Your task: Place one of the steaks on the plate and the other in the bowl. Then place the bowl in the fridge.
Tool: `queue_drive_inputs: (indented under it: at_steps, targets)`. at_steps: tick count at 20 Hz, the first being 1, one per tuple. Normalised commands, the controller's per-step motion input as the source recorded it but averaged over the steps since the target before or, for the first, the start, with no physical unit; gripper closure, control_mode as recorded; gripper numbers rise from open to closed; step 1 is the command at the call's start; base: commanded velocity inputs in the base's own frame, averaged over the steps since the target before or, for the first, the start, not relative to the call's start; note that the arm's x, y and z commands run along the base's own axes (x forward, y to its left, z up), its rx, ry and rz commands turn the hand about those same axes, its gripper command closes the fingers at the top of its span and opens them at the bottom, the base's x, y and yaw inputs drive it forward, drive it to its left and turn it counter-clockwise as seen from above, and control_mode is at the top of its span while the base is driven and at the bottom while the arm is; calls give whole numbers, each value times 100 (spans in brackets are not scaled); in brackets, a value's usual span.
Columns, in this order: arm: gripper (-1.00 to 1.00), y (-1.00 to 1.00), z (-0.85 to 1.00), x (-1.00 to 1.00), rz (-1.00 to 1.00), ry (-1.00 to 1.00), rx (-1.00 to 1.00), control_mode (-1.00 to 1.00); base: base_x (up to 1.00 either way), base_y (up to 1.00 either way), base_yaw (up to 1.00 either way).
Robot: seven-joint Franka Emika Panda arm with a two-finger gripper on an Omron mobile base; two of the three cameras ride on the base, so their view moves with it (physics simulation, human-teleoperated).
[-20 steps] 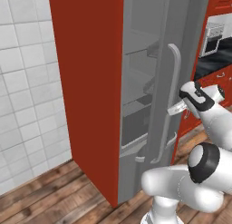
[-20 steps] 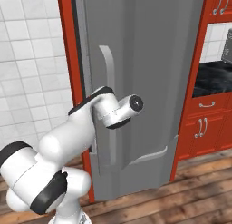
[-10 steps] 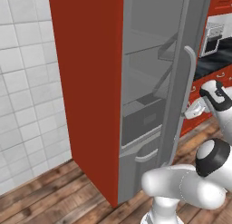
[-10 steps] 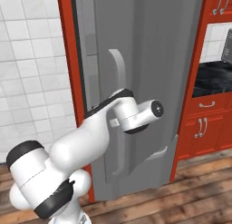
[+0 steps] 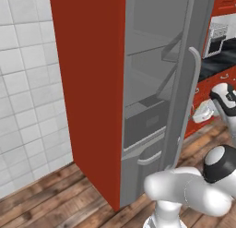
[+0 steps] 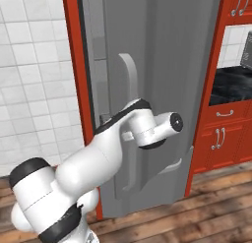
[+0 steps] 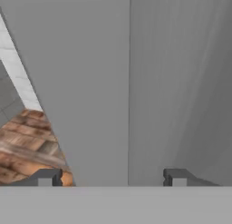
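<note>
At the left, the fridge (image 5: 87, 84) stands with its door (image 5: 184, 84) swung open, shelves bare | centre, gripper (image 7: 108, 177) at the door handle (image 6: 129, 79), fingers apart, nothing between them | steaks, plate, bowl unseen; judged: bowl not yet placed inside.

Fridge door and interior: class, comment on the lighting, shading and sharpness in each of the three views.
Left base view: fridge interior evenly dim grey, soft-edged. Right base view: door flat-lit, faint vertical shading, no glare. Hand view: door smooth grey gradient, gripper fingertips crisp.
</note>
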Motion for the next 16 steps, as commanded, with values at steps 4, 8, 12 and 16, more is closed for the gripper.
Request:
queue_drive_inputs:
  at_steps: [4,8,12,16]
  targets:
    - [-100,-14,11,-38,-9,-4,-1,-100,0,0,0]
    - [-100,7,15,-44,-20,8,-6,-100,0,0,0]
    - [-100,64,27,-83,-23,3,-28,-100,0,0,0]
    - [-100,94,15,-78,-18,0,-48,-100,0,0,0]
